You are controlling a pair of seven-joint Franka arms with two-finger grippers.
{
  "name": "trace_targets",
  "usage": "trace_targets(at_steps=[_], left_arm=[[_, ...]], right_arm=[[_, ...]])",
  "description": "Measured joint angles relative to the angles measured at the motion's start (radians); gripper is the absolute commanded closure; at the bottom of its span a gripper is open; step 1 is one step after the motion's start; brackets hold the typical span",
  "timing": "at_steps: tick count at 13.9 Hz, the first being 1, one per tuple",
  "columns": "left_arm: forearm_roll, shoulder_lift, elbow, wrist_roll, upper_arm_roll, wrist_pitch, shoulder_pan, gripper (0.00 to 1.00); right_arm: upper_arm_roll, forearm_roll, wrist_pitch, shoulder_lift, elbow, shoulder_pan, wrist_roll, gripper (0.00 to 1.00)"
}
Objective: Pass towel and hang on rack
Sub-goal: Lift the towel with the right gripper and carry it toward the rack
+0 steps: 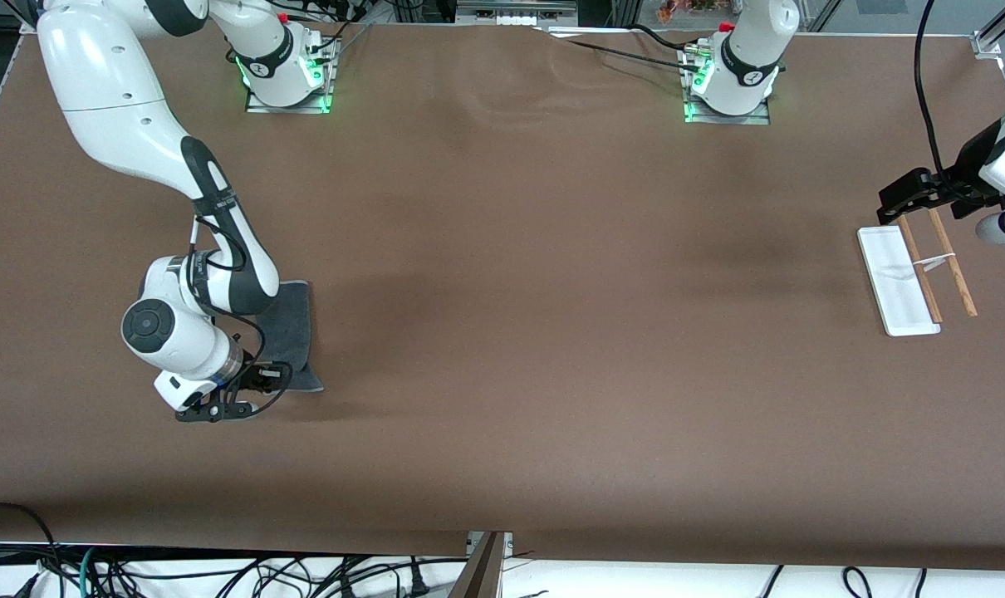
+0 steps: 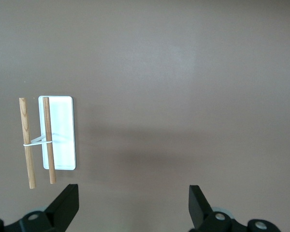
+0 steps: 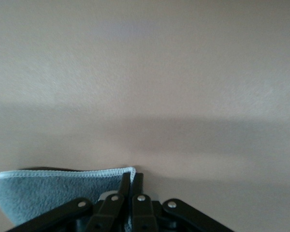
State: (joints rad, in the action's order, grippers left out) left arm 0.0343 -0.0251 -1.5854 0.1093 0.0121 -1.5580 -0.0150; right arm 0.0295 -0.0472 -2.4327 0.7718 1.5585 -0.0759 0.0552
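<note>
both stages remain, we judge: right gripper (image 3: 130,186) pinches the towel (image 1: 291,328) corner on the table (image 1: 502,332); left gripper (image 2: 134,205) waits spread over the rack (image 1: 909,278), which stands bare

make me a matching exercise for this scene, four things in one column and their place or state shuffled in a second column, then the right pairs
Things
1. dark grey towel with a light hem
2. rack with a flat white base and two thin wooden rods
3. left gripper
4. right gripper

Places or states
A. open, up in the air beside the rack
B. shut on a hemmed edge of cloth
C. lying on the table at the right arm's end
D. standing on the table at the left arm's end

Pairs: 1-C, 2-D, 3-A, 4-B
</note>
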Motion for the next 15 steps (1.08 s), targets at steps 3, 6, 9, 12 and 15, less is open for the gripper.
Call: trace_targets(at_steps=[3, 6, 9, 12, 15], left_arm=[[0.000, 0.000, 0.000, 0.000, 0.000, 0.000, 0.000, 0.00], [0.000, -0.001, 0.000, 0.000, 0.000, 0.000, 0.000, 0.00], [0.000, -0.001, 0.000, 0.000, 0.000, 0.000, 0.000, 0.00], [0.000, -0.001, 0.000, 0.000, 0.000, 0.000, 0.000, 0.00], [0.000, -0.001, 0.000, 0.000, 0.000, 0.000, 0.000, 0.00]], right_arm=[[0.031, 0.000, 0.103, -0.075, -0.023, -0.004, -0.001, 1.00], [0.074, 0.000, 0.274, -0.162, -0.087, -0.007, 0.000, 1.00], [0.117, 0.000, 0.369, -0.226, -0.125, -0.007, 0.027, 1.00], [0.173, 0.029, 0.440, -0.283, -0.134, -0.007, 0.136, 1.00], [0.241, 0.121, 0.459, -0.328, -0.158, -0.011, 0.302, 1.00]])
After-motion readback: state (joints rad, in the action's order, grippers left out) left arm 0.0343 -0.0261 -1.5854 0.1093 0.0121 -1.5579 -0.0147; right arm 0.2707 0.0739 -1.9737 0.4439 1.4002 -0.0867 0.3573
